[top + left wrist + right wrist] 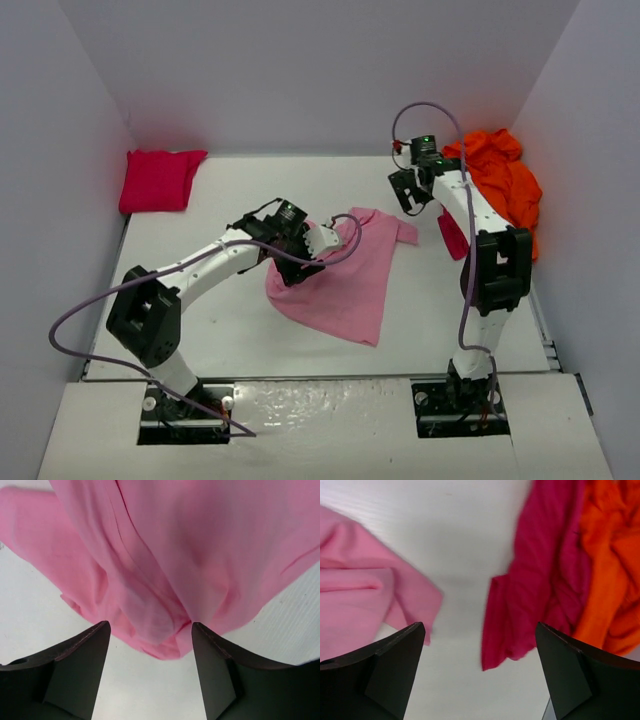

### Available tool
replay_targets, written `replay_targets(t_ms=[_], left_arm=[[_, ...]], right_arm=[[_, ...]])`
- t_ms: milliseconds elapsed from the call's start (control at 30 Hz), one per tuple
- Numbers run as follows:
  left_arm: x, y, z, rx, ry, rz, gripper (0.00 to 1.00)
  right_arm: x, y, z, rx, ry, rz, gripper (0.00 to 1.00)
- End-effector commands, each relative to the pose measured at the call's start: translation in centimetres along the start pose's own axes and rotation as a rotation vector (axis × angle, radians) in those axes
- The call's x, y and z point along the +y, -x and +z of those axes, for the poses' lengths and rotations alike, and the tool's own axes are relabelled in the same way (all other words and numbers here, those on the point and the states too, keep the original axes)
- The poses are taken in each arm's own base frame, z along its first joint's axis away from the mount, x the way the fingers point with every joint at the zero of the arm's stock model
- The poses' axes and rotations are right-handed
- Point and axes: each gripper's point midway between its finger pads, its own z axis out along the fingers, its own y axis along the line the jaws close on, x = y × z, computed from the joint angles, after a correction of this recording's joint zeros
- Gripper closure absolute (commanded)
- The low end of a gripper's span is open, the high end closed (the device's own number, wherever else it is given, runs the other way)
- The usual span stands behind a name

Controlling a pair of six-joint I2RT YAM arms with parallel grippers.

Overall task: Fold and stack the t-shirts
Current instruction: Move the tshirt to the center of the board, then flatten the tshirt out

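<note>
Because it looks limp and light, the pink t-shirt (340,285) likely bunches; pinch a hem corner. Left gripper (148,625) parted about its fold; right gripper (479,625) parted, empty.

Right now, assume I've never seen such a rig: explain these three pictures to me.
The left arm and the right arm are robot arms bolted at the near edge of a table. The wide picture looks down from above and behind them. The other two come from a camera on each wrist; the dark shapes below are its fingers. On the table lie a crumpled pink t-shirt in the middle, a folded red t-shirt far left, and an orange t-shirt far right with a crimson t-shirt against it. The left gripper stands open at the pink shirt's edge; the right gripper stands open above bare table. Neither holds anything.
</note>
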Motion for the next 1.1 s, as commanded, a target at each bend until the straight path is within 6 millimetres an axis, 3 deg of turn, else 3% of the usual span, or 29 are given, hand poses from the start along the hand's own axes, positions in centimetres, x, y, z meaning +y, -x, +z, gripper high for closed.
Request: replay_targets(t_ms=[0, 233, 367, 467, 700, 833, 900, 1067], left_arm=[[3.0, 2.7, -0.7, -0.053, 0.103, 0.018, 0.37], [5.6, 5.3, -0.1, -0.092, 0.176, -0.007, 0.37], [6.7, 5.8, 1.4, -0.068, 0.193, -0.023, 0.37], [6.7, 4.1, 4.1, 0.015, 0.165, -0.034, 0.37], [6.3, 1.6, 8.1, 0.128, 0.091, -0.042, 0.42], [6.7, -0.1, 8.6, 0.180, 0.082, -0.076, 0.47], [6.9, -1.9, 8.6, 0.202, 0.072, -0.121, 0.51], [6.3, -4.1, 7.0, 0.188, 0.056, -0.180, 0.54]], right_arm=[[-2.4, 2.0, -3.4, -0.105, -0.017, 0.079, 0.10], [2.1, 1.0, -3.5, -0.087, 0.096, -0.004, 0.10], [4.1, -0.2, -3.5, -0.064, 0.143, -0.041, 0.10], [4.4, -0.6, -3.9, -0.064, 0.144, -0.056, 0.10], [3.6, 0.2, -5.6, -0.107, 0.126, -0.047, 0.10], [3.6, -0.2, -6.0, -0.108, 0.124, -0.053, 0.09], [3.8, -0.8, -5.7, -0.094, 0.131, -0.059, 0.09], [4.6, -1.4, -4.6, -0.067, 0.159, -0.074, 0.09]])
